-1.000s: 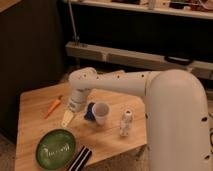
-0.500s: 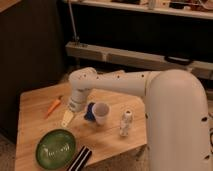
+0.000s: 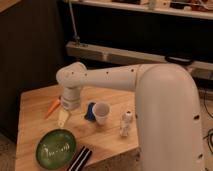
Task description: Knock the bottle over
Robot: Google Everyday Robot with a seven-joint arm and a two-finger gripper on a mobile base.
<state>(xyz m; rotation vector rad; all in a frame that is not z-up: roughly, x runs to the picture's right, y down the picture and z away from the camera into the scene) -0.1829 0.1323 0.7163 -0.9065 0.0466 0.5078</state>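
Note:
The bottle (image 3: pixel 125 123) is small, clear-whitish with a white cap, and stands upright on the wooden table (image 3: pixel 35 100) right of the white paper cup (image 3: pixel 101 113). My gripper (image 3: pixel 63 118) hangs from the white arm over the table's left-middle, pale fingers pointing down, well left of the cup and the bottle. It touches neither.
An orange carrot-like item (image 3: pixel 52 107) lies left of the gripper. A blue object (image 3: pixel 90 111) sits against the cup's left side. A green plate (image 3: pixel 54 148) and a dark striped item (image 3: pixel 80 159) lie near the front edge. Dark shelving stands behind.

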